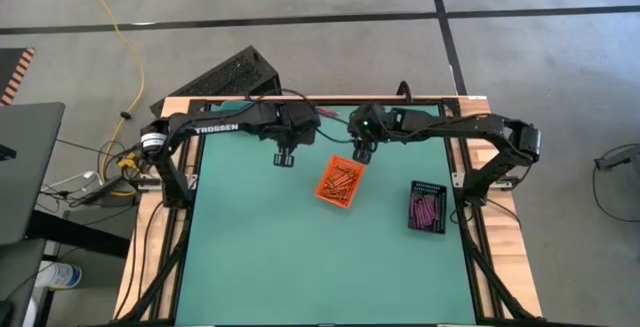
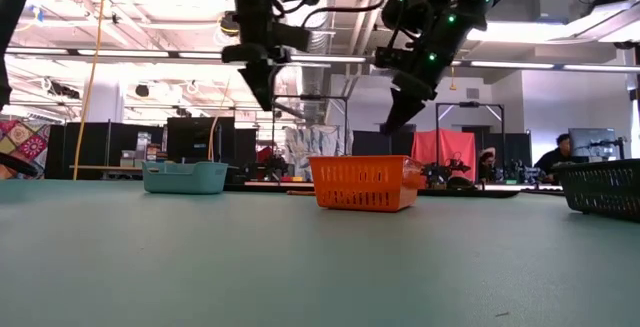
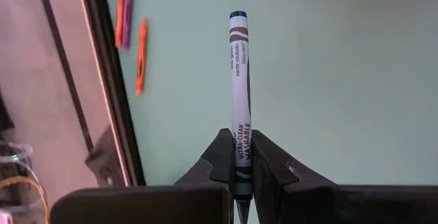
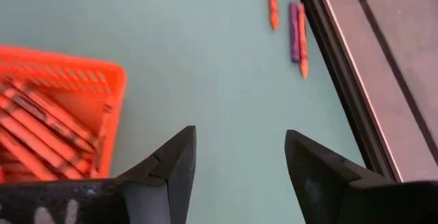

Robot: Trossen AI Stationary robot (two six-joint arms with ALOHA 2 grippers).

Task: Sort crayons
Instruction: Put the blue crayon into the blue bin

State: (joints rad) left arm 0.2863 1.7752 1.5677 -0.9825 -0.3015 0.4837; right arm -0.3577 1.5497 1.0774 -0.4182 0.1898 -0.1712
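My left gripper (image 1: 285, 157) hangs above the green table, left of the orange tray (image 1: 340, 180), shut on a blue-grey crayon (image 3: 239, 80). My right gripper (image 4: 239, 176) stands open with nothing between its fingers, above the far right corner of the orange tray (image 4: 55, 107), in which several orange-red crayons (image 4: 34, 131) lie. A black tray (image 1: 428, 207) at the right holds purple-pink crayons (image 1: 426, 208). Three loose crayons, orange-red (image 4: 273, 5) and purple (image 4: 295, 29), lie flat on the table by its far edge. My left gripper pinches the blue-grey crayon between its two fingers near one end (image 3: 239, 157). The fingers (image 3: 220, 159) run across the crayon, not along it, and slant down from above. Most of the crayon sticks out sideways from the fingers, clear of the table.
A light blue tray (image 2: 185, 176) stands toward the table's far left. A raised dark rim (image 4: 342, 80) runs along the table's far edge, right behind the loose crayons. Bare green table (image 1: 300, 257) stretches toward the near edge.
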